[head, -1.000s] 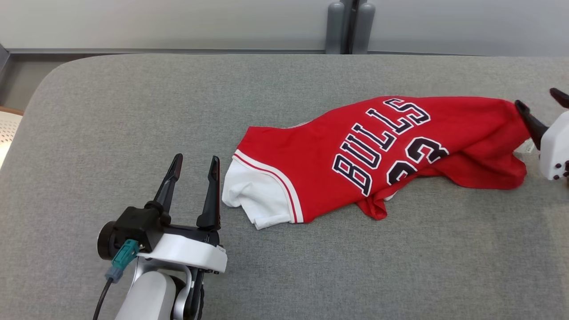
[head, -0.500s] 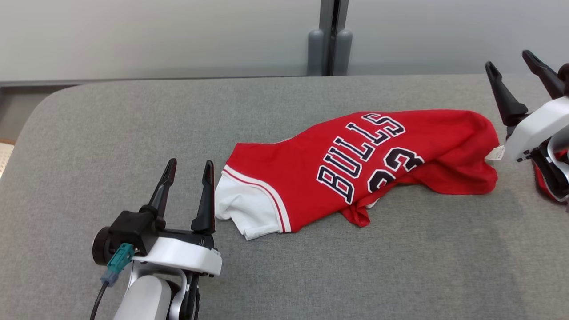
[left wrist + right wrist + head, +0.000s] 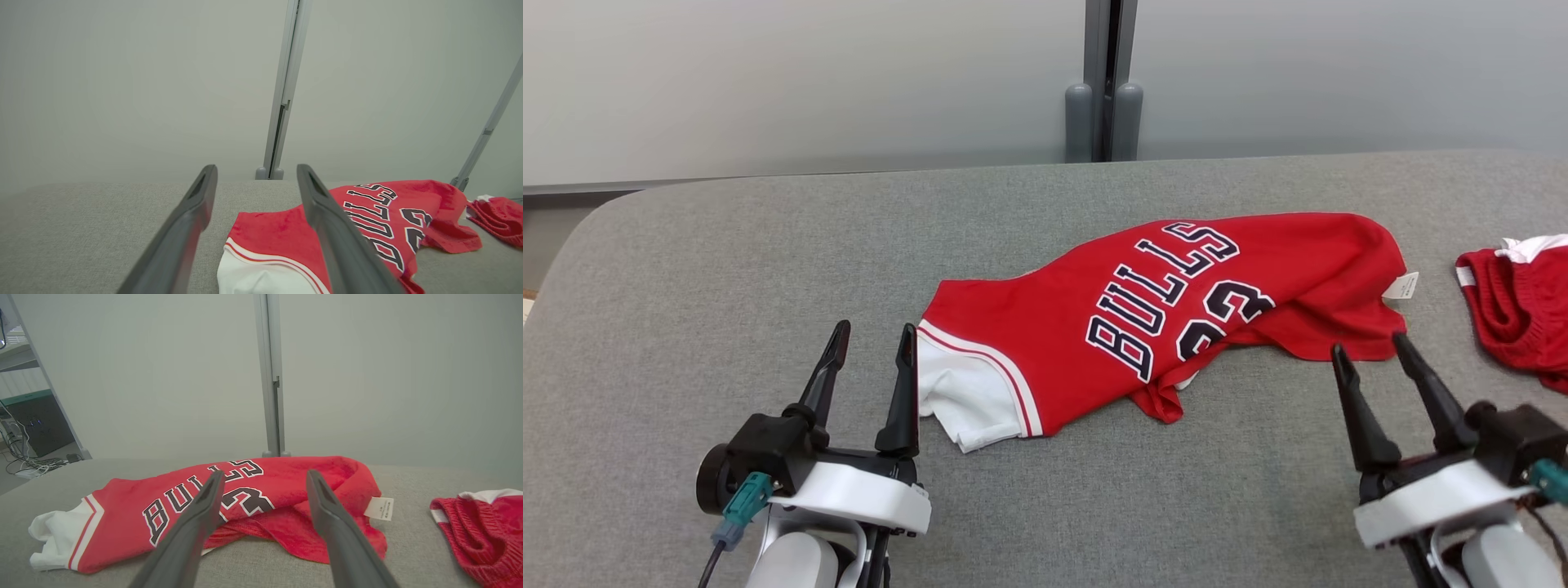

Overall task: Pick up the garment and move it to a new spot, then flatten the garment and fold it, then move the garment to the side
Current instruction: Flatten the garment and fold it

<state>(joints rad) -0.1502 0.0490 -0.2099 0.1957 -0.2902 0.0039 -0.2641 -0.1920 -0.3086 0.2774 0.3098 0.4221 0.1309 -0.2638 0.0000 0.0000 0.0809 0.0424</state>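
Garment: the garment, a red jersey with "BULLS" lettering and a number, lies on the worktop, from the middle towards the robot's right. It is rumpled, not flat, and the near edge is bunched and tucked under.
Garment, left end: white panel with red-and-white trim, just beside the left claw's inner finger. (Touching or only very close? I cannot tell.)
Garment, right end: red cloth folded over itself, with a white tag sticking out onto the worktop.
Left claw: the left claw is spread wide and holds nothing. Its fingers point away from the robot, low over the worktop at the garment's white end. In the left wrist view the white panel sits ahead between the two fingers, towards the right-hand one.
Right claw: the right claw is also spread wide and empty. It sits on the near side of the garment's right end, tips just short of the red hem and clear of the cloth. In the right wrist view the fingers frame the number and the folded right end.
Other cloth: a second red piece with a ribbed band and white trim lies at the far right of the worktop, apart from the garment.
Backdrop: pale wall with a grey post behind the worktop's far edge.
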